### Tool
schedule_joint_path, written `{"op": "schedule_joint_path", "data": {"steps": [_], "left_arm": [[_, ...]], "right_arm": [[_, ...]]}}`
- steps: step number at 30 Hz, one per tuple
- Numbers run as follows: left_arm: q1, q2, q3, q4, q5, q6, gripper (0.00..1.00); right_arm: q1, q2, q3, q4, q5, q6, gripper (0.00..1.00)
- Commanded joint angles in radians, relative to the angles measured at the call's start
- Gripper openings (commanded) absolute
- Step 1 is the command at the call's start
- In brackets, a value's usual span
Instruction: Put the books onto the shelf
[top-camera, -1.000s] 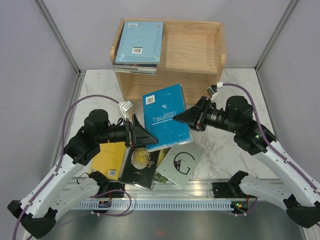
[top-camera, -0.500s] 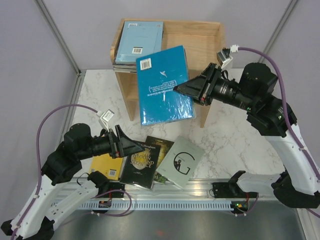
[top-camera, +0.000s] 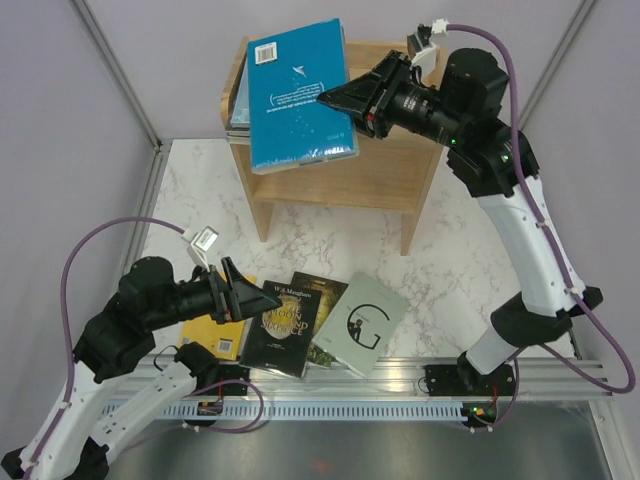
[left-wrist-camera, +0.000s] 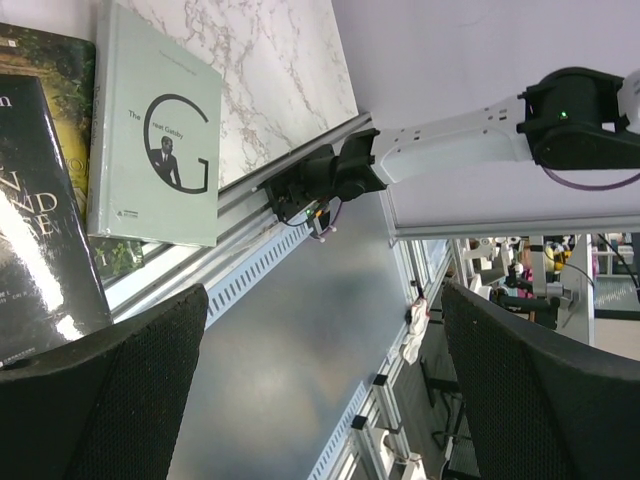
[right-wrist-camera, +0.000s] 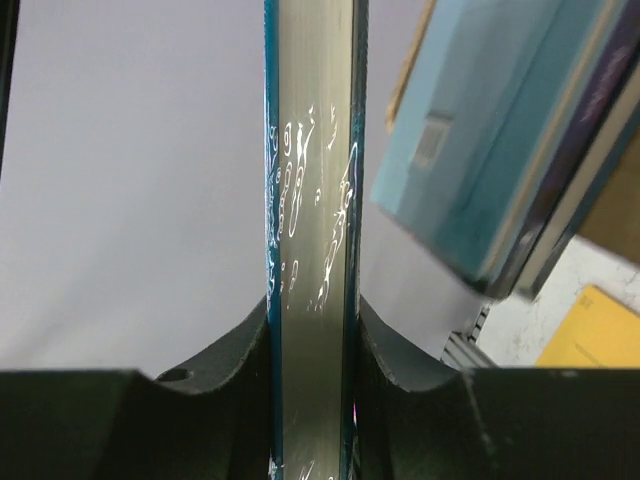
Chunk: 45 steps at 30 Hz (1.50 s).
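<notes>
My right gripper (top-camera: 328, 98) is shut on the right edge of a teal book (top-camera: 298, 95) and holds it in the air, tilted, above the left part of the wooden shelf (top-camera: 400, 160). In the right wrist view the book's page edge (right-wrist-camera: 310, 200) stands clamped between both fingers (right-wrist-camera: 400, 350). A stack topped by a light blue book (right-wrist-camera: 500, 130) lies on the shelf's top tier, mostly hidden behind the teal one. On the table lie a yellow book (top-camera: 205, 335), a black book (top-camera: 280, 325), a green illustrated book (top-camera: 325, 350) and a pale grey-green book (top-camera: 362, 322). Over the black one my left gripper (top-camera: 262, 300) hangs open and empty.
The slotted aluminium rail (top-camera: 350, 405) runs along the near table edge by the arm bases. Grey walls close in the back and both sides. The left wrist view looks past the grey-green book (left-wrist-camera: 155, 150) and the rail (left-wrist-camera: 250, 250) to the floor.
My right arm has lifted the teal book up and back, from in front of the shelf to above its top tier. The left arm has drawn back towards the near left and stayed open.
</notes>
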Motion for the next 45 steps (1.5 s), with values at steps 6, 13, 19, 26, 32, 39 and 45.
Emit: {"op": "schedule_joint_path", "data": {"steps": [6, 13, 19, 26, 32, 39, 45], "left_arm": [[0.003, -0.037, 0.027, -0.023, -0.028, -0.007, 1.00], [0.003, -0.046, 0.031, -0.040, -0.036, -0.006, 1.00], [0.003, -0.044, 0.035, -0.054, -0.052, 0.005, 1.00], [0.003, -0.015, 0.039, -0.052, -0.061, 0.025, 1.00], [0.003, 0.018, 0.050, -0.051, -0.062, 0.048, 1.00], [0.003, 0.040, 0.053, -0.049, -0.065, 0.060, 1.00], [0.003, 0.048, 0.054, -0.046, -0.061, 0.063, 1.00]], "right_arm": [[-0.075, 0.190, 0.149, 0.328, 0.012, 0.185, 0.00], [-0.088, 0.279, 0.192, 0.434, 0.052, 0.279, 0.00], [-0.088, 0.252, 0.137, 0.433, 0.101, 0.248, 0.00], [-0.078, 0.235, 0.094, 0.406, 0.112, 0.219, 0.00], [-0.058, 0.217, 0.084, 0.376, 0.109, 0.187, 0.00], [-0.062, 0.166, 0.046, 0.336, 0.075, 0.118, 0.63], [-0.082, 0.120, 0.000, 0.246, 0.035, 0.058, 0.84]]}}
